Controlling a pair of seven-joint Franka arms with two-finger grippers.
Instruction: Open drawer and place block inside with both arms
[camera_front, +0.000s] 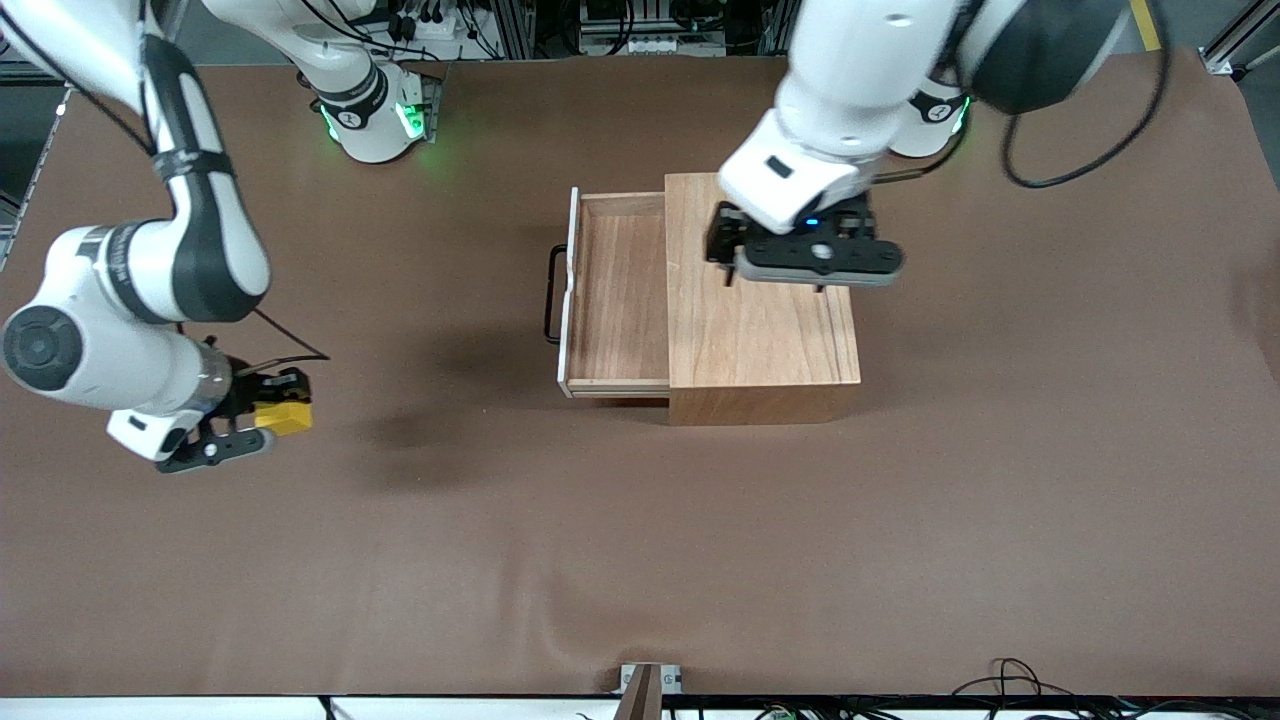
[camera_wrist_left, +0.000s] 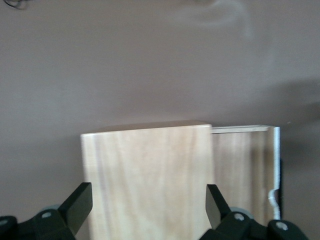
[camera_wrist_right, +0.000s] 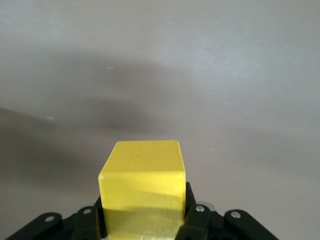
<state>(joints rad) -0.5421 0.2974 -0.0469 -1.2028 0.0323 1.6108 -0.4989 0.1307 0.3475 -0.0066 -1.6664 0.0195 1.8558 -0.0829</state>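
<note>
Front view, drawer (camera_front: 615, 295): pulled out of the wooden box (camera_front: 760, 300) toward the right arm's end of the desk (camera_front: 640, 560); tray bare, nothing in it; white front panel and black wire handle (camera_front: 553, 295) at the box's 9 o'clock.
Front view, left pincer (camera_front: 775, 268): hangs over the top of the box, near its edge farthest from the front camera; touches nothing that can be seen; spread not readable from this angle.
Front view, right pincer (camera_front: 268, 420): at the right arm's end of the desk, well apart from the drawer, at roughly 8 o'clock from it; fingers pressed onto the yellow block (camera_front: 282, 416).
Front view, block height: shadow on the desk falls away from it, so it looks lifted; judgement only.
Left wrist view, left pincer (camera_wrist_left: 147, 207): fingers spread wide, nothing between them; box top (camera_wrist_left: 147, 175) below, open drawer (camera_wrist_left: 245, 165) beside it.
Right wrist view, right pincer (camera_wrist_right: 145, 222): clamped on both sides of the block (camera_wrist_right: 144, 192); bare desk (camera_wrist_right: 200, 75) underneath; drawer not in sight.
Step in hand: drawer looks open enough; block is gripped and ready for carrying, not yet placed.
Next move calls for: right arm to travel toward 3 o'clock, bring the block over the open tray, clear the front panel, lower, then let go.
Watch: left arm is moving over the box, should stay clear of the tray.
</note>
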